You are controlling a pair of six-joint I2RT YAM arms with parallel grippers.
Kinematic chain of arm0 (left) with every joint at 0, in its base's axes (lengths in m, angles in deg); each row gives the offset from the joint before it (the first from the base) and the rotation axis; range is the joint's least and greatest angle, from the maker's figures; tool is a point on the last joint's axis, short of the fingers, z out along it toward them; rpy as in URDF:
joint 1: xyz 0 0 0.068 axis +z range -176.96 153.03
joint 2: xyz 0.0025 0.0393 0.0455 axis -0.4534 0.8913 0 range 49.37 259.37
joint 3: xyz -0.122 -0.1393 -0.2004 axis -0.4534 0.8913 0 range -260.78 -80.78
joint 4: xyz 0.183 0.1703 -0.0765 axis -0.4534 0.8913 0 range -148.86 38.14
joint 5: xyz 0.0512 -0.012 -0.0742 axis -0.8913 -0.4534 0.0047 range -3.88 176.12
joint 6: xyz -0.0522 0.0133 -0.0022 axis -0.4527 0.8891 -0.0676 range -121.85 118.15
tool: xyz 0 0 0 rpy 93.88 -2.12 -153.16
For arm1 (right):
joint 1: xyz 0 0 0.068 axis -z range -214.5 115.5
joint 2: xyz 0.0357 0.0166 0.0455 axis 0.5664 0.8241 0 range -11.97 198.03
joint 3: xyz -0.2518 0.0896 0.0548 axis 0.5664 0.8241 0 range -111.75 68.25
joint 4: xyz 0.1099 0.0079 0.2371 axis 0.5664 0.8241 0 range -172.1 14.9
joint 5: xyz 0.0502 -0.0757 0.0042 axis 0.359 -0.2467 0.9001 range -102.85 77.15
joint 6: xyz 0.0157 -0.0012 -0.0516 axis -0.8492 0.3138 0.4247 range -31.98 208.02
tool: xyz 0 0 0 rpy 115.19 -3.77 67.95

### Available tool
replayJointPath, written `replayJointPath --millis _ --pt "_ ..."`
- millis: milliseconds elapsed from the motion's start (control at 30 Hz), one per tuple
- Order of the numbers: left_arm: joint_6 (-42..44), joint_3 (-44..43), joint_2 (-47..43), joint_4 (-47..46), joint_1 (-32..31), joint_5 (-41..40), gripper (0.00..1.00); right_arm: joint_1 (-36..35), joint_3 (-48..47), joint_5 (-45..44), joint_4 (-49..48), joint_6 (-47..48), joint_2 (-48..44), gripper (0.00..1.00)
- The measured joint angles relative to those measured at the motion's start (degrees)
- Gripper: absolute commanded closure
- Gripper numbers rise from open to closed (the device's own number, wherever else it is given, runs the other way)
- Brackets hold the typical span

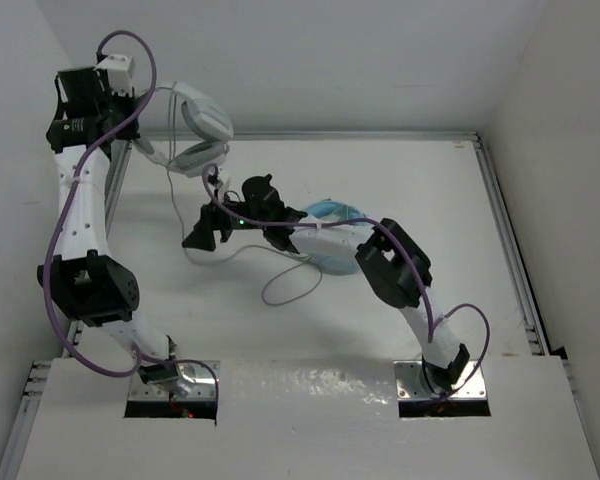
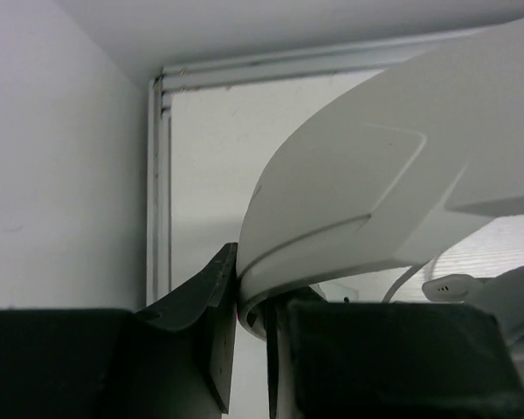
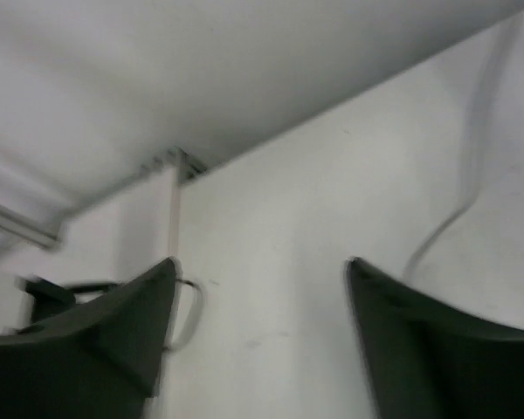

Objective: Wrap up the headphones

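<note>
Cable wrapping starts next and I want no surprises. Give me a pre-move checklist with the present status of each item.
1. Left gripper clamped on the headband of the headphones: ok.
2. Right gripper open, nothing between its fingers: ok.
3. Cable in the right gripper: not ok; it lies loose on the table, beside the fingers.
4. Cable loop free of the light blue bowl: cannot tell; the right arm covers part of it.
5. Right wrist view sharp enough to aim at the cable: not ok, blurred.

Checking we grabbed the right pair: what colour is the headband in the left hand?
White to light grey headband, best in the left wrist view.
</note>
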Motion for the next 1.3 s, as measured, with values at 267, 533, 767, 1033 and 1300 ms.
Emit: replayJointPath --millis 267,533,767,1033,1300 --pt "-0.3 -12.7 -3.1 6.9 -1.0 10.5 1.00 0.2 19.2 -1.3 5.6 33.5 -8.2 0.01" --pt "0.3 -13.7 -7.9 10.6 -1.0 16.6 1.00 0.1 25.1 -17.0 12.2 52.2 -12.3 0.03" --pt "1.2 -16.5 -7.8 13.5 -1.0 17.7 1.00 1.3 34.0 -21.0 6.8 50.3 -13.7 0.01" --pt "2.1 -17.2 -9.3 15.3 -1.0 18.8 1.00 2.6 23.1 -21.6 -3.4 47.2 -4.1 0.01" --pt "2.3 -17.2 -9.9 16.4 -1.0 20.3 1.00 7.0 13.6 -15.9 -6.2 44.7 5.6 0.35"
